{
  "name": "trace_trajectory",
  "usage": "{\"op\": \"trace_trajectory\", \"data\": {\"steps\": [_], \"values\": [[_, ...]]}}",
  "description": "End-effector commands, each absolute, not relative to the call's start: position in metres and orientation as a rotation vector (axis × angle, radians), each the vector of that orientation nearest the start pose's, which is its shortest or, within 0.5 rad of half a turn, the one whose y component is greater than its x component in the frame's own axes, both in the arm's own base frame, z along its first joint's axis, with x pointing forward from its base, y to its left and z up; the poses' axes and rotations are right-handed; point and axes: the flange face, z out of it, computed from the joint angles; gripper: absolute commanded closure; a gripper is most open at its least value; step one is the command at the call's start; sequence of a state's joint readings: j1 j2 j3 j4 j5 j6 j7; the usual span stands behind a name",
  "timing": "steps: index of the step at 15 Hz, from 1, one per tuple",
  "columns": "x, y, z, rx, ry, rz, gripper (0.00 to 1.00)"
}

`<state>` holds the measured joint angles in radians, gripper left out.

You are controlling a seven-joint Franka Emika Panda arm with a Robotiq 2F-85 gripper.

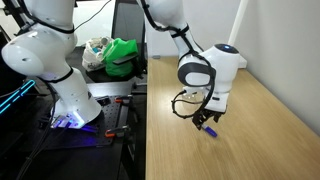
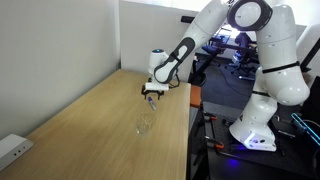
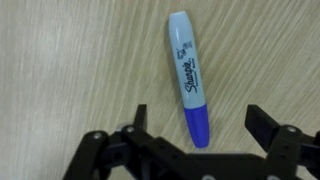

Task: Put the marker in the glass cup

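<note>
The marker lies flat on the wooden table, pale body pointing away and blue cap toward me. My gripper is open, and its two black fingers straddle the blue cap end without touching it. In an exterior view the gripper hangs just above the table with the blue marker under it. The glass cup stands upright on the table, nearer the camera than the gripper and apart from it. The cup does not show in the wrist view.
The wooden table runs along a white wall. A white power strip lies at its near corner. A green bag and clutter sit beyond the table's edge, beside my own white robot arm.
</note>
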<state>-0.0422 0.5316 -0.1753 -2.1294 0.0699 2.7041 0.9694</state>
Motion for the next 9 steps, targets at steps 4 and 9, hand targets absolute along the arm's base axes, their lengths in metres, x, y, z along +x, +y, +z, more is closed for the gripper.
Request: {"op": "trace_trajectory", "data": {"steps": [4,9], "values": [[0.5652,-0.1309,0.1554,-2.579,1.865,-0.099,0.01],[0.5658,-0.1299,0.1531,-2.584,1.865,-0.095,0.33]]}}
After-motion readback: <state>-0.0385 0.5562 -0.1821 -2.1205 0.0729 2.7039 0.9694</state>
